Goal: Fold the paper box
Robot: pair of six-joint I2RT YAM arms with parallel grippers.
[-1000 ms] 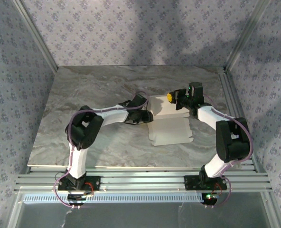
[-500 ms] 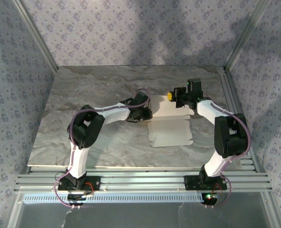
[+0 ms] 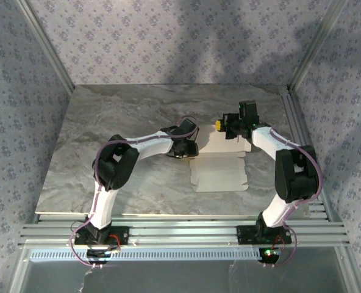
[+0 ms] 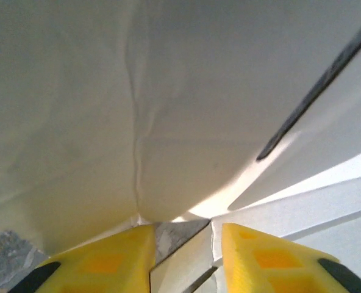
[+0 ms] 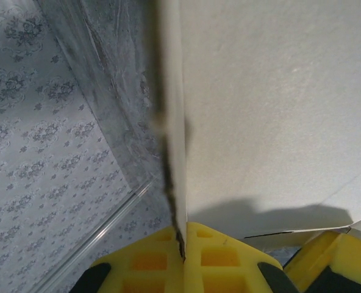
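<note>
My left arm has crept to the right: my right gripper [image 5: 183, 237] pinches the paper box [image 3: 220, 174] flap upright; my left gripper [image 4: 186, 228], jaws apart, noses under the panel ahead, so the fold is advancing.

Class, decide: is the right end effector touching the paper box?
Touching. The right wrist view shows the right end effector closed on a thin panel edge of the paper box, its yellow fingers pressing both sides.

Desk: Overhead? Soft, even light, broad dim shadows on the back wall [image 3: 186, 24].
Photographer: Wrist shots: the paper box [image 4: 199, 91] blurred at close range, glare along one fold.
</note>
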